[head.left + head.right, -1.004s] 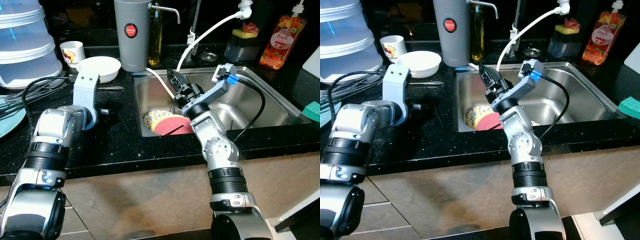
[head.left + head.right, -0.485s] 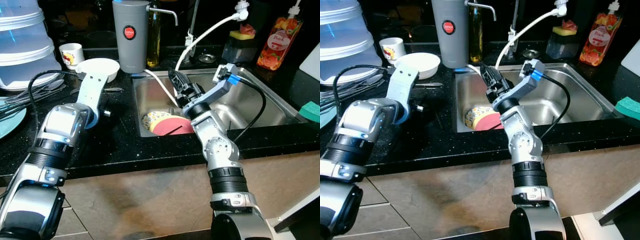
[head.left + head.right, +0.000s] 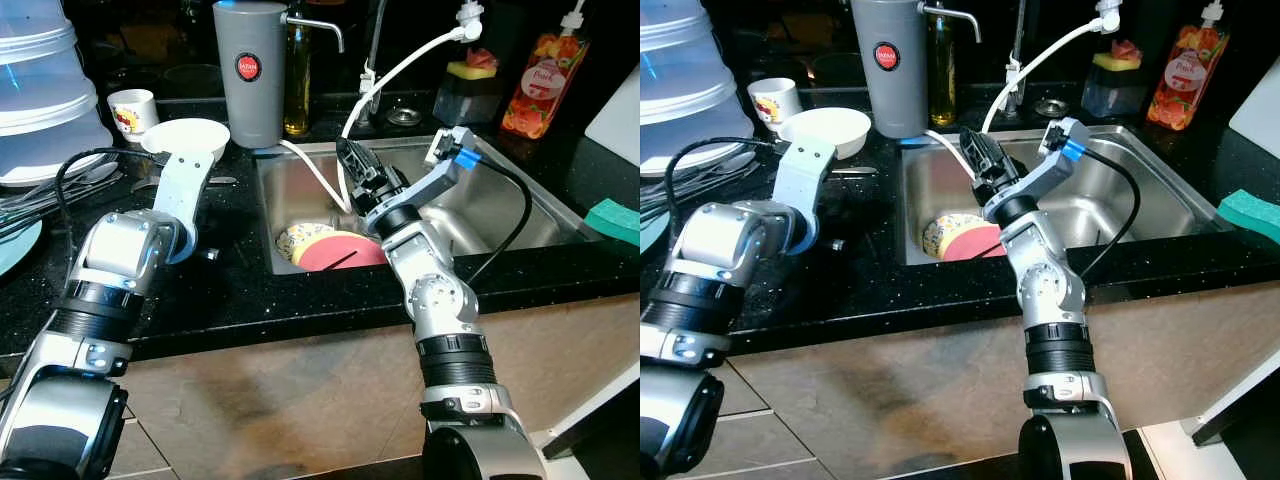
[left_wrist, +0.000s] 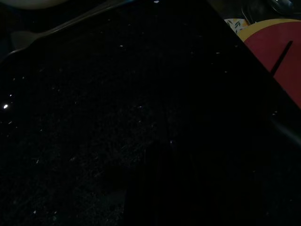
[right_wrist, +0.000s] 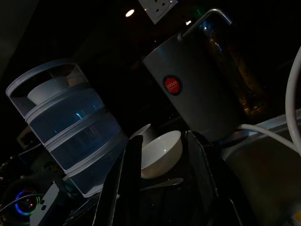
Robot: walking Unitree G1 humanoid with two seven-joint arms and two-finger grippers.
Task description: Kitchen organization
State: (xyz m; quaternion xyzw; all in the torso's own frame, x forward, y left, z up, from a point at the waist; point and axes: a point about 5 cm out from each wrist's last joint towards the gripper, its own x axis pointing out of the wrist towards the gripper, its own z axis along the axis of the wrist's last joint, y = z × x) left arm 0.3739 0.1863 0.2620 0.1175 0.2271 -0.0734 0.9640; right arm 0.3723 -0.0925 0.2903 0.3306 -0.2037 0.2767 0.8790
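The red plate [image 3: 338, 251] lies in the steel sink [image 3: 520, 215] at its left end, over a patterned dish [image 3: 300, 238]. The right gripper [image 3: 352, 168] hovers high over the back of the sink, fingers apart and empty. Lower squarely onto the plate's rim before closing. The left gripper's fingers cannot be told

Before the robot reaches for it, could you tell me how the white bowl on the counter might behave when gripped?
The white bowl looks glazed and rigid, so its smooth rim is probably slippery between two thin fingers. It sits low and wide, so it is unlikely to tip, but a push may slide it across the polished black counter. It is likely breakable if dropped.
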